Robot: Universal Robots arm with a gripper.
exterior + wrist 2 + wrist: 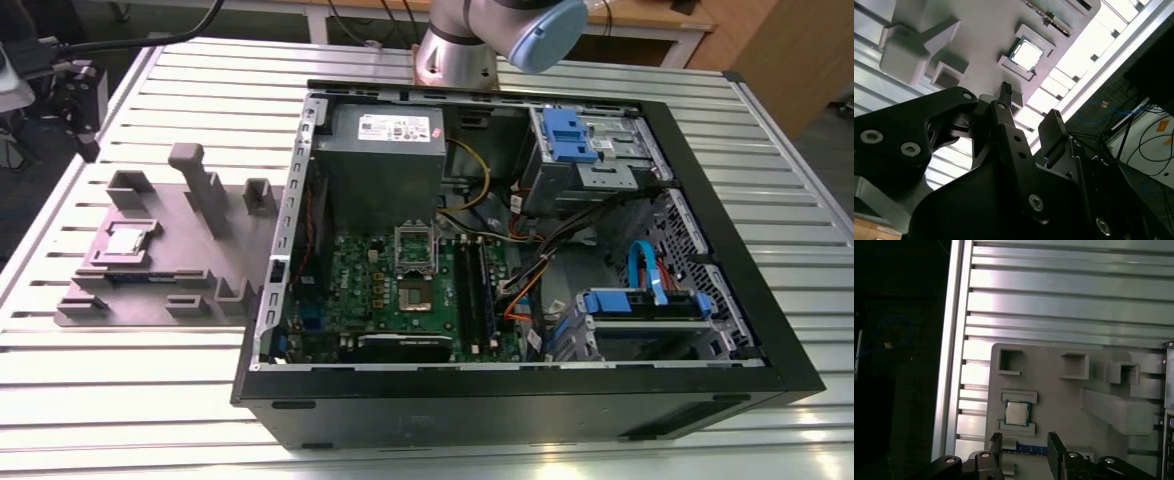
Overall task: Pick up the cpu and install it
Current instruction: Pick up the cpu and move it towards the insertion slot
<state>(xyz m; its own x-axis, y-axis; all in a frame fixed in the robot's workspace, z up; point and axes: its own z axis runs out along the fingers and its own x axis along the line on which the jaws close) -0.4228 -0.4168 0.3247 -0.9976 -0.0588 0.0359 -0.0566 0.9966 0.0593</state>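
While the cpu [1015, 413] is seated in a shallow recess of the grey fixture tray [1054, 405], the gripper [1025, 440] is held clear of it, fingers [995, 439] partly open with nothing between them. In both wrist views the chip is seen just beyond the fingertips, untouched. In the exterior view the computer case [747, 300] is seen beside the tray.

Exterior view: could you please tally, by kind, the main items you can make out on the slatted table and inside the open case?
cpu: 1
fixture tray: 1
computer case: 1
power supply: 1
motherboard: 1
blue drive brackets: 2
Total: 7
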